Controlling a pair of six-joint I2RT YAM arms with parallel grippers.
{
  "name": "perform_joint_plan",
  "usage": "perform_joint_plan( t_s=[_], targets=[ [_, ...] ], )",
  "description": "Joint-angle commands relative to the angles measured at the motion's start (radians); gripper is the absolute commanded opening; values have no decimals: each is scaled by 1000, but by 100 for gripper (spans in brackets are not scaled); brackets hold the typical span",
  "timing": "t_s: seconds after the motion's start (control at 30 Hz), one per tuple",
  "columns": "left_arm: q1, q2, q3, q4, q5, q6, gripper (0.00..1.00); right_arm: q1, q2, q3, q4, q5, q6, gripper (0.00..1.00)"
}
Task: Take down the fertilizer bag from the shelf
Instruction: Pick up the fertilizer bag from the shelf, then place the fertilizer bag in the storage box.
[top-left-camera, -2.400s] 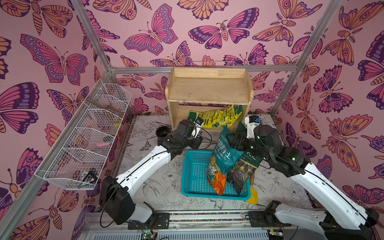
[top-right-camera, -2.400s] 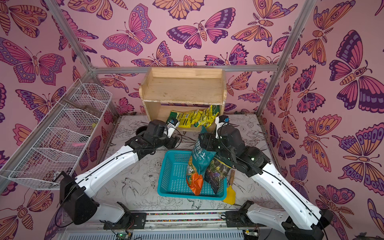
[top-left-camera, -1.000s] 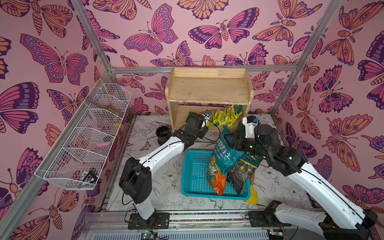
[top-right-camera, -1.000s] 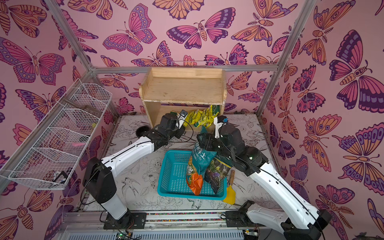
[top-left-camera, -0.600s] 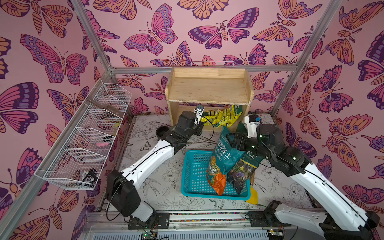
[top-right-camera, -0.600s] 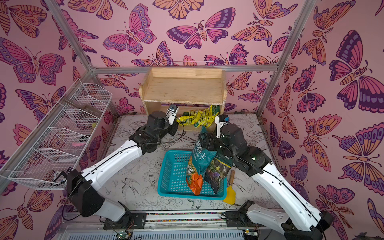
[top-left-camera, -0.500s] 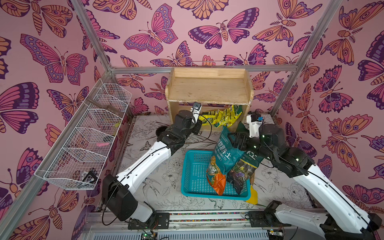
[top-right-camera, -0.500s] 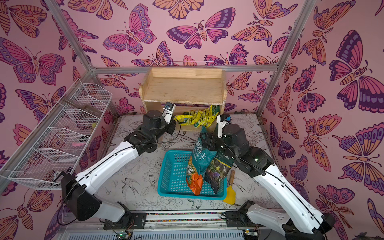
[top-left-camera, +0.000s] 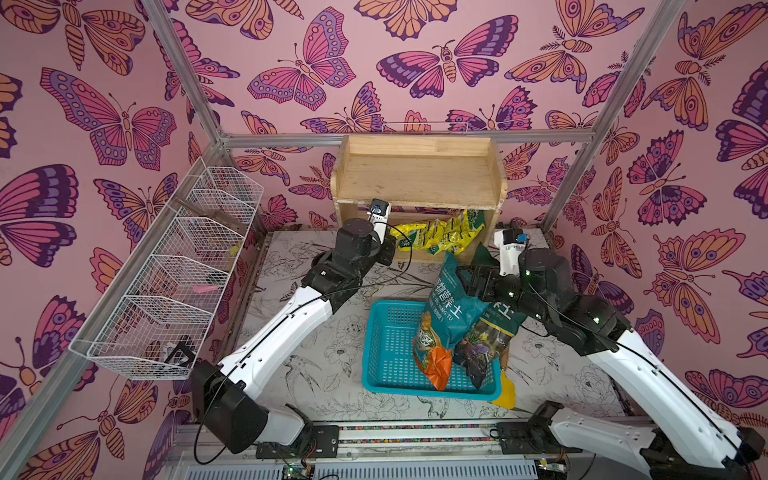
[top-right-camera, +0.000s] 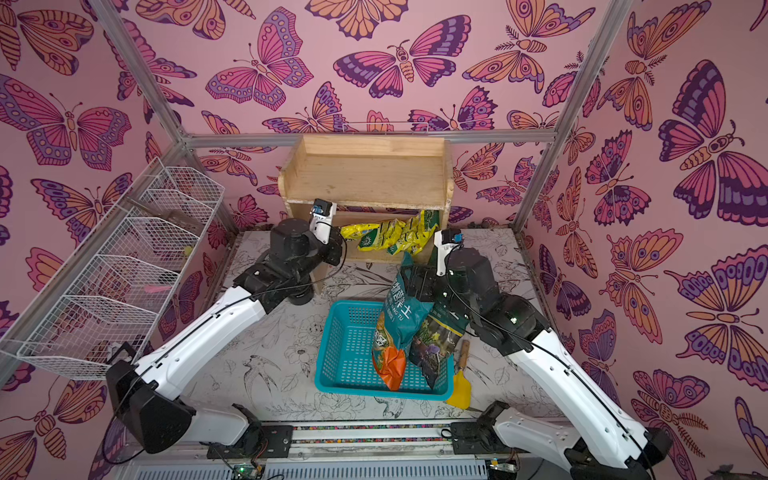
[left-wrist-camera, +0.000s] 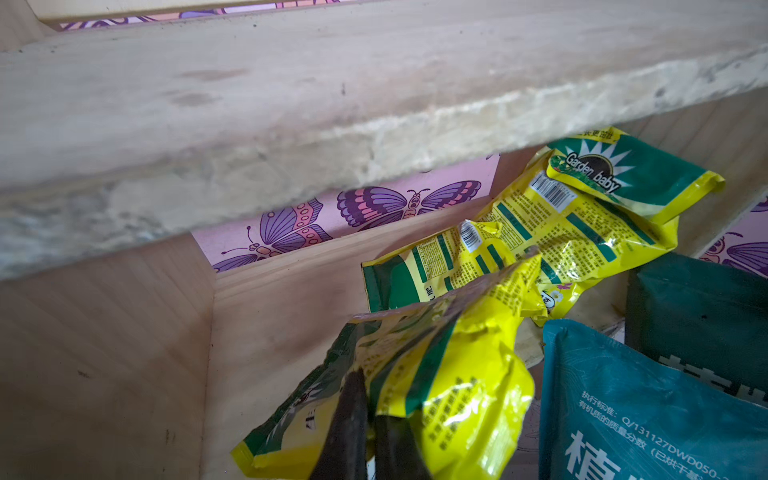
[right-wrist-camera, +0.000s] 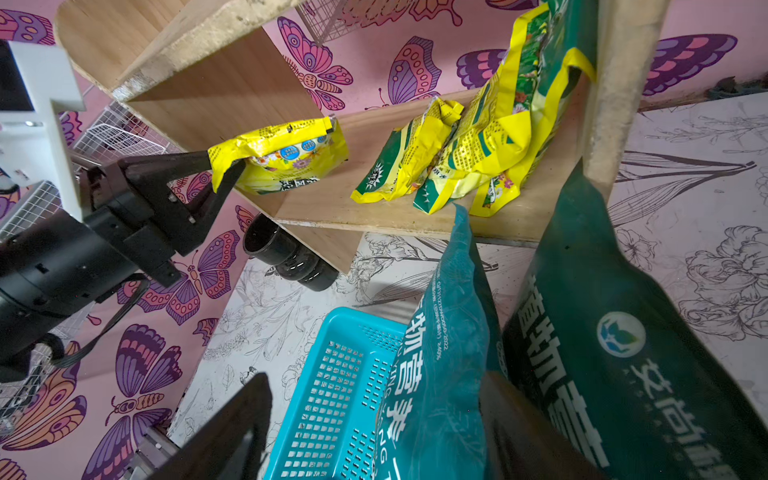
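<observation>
The shelf (top-left-camera: 419, 178) (top-right-camera: 365, 174) of pale wood stands at the back in both top views. Yellow fertilizer bags (top-left-camera: 453, 232) (right-wrist-camera: 469, 158) lie on its lower tier. My left gripper (top-left-camera: 394, 240) (top-right-camera: 341, 239) (left-wrist-camera: 368, 407) is shut on the corner of one yellow fertilizer bag (left-wrist-camera: 457, 374) (right-wrist-camera: 286, 153), held just above the left end of that tier. My right gripper (top-left-camera: 461, 276) (top-right-camera: 411, 282) (right-wrist-camera: 374, 386) is open wide over the basket. A teal soil bag (right-wrist-camera: 440, 353) stands between its fingers, apart from one finger (right-wrist-camera: 232, 428).
A blue basket (top-left-camera: 386, 353) in front of the shelf holds the teal bag (top-left-camera: 449, 307) and a dark green bag (top-left-camera: 490, 340) (right-wrist-camera: 623, 332). Black pots (right-wrist-camera: 286, 253) sit under the shelf's left side. A white wire basket rack (top-left-camera: 178, 282) lines the left wall. A yellow trowel (top-right-camera: 459, 386) lies beside the basket.
My left gripper has risen to just above the left end of the lower tier with the yellow bag in it. The right gripper's jaws have spread a little wider.
</observation>
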Motion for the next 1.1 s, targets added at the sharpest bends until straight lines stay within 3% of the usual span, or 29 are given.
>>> perform_joint_plan(
  t_s=[0.0, 0.17, 0.37, 0.6, 0.73, 1.07],
  targets=[
    [4, -46, -20, 66, 27, -30, 0, -2, -14, 43, -59, 81, -29, 86],
    [4, -91, -58, 65, 43, -70, 0, -5, -42, 72, -81, 151, -54, 95],
    [-15, -201, -109, 53, 32, -146, 0, -5, -8, 79, -77, 109, -41, 95],
    [-115, -315, -172, 27, -41, -236, 0, -5, 32, 64, -44, 55, -10, 95],
    [-208, -360, -257, 36, -163, -378, 0, -5, 34, 53, -29, 42, 3, 95],
    [-433, -394, -442, 132, -541, -541, 0, -5, -1, 15, -7, 20, 27, 96]
  ],
)
